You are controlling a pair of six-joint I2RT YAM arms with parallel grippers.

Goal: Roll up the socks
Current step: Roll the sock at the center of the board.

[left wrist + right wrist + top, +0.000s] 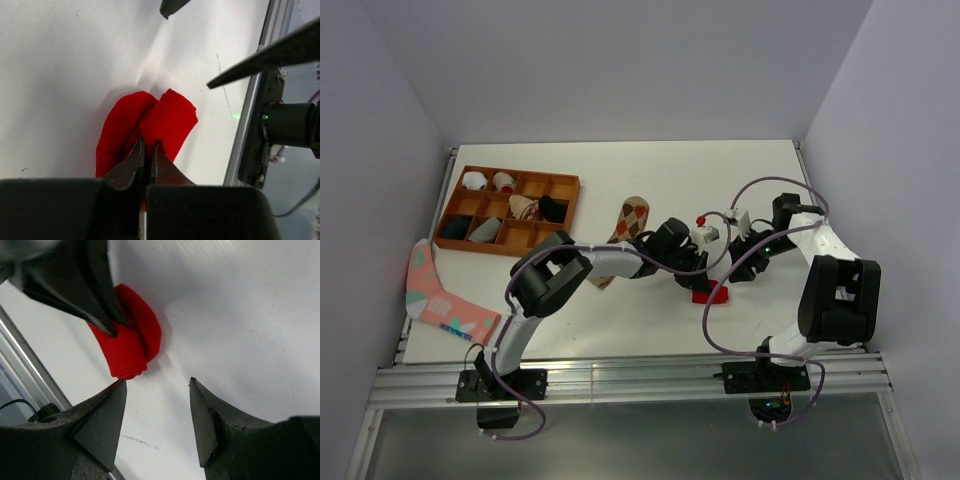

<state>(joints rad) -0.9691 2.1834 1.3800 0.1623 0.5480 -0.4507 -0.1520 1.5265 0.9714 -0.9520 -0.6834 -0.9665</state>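
The red sock point(167, 117) lies rolled into a short bundle on the white table, also seen in the top view point(710, 294) and the right wrist view point(134, 347). My left gripper point(148, 145) is shut on a fold of it at the bundle's near side; it sits over the sock in the top view point(701, 270). My right gripper point(157, 382) is open and empty, just beside the roll's end, its left finger nearly touching it; in the top view it hovers close on the right point(731, 263). The tan argyle sock point(631, 219) lies flat behind the left arm, partly hidden by it.
A wooden compartment tray point(567, 184) with several rolled socks stands at the back left. A pink sock point(432, 293) with teal and white markings lies at the left edge. The metal rail point(250, 130) along the table's front edge runs close to the red sock.
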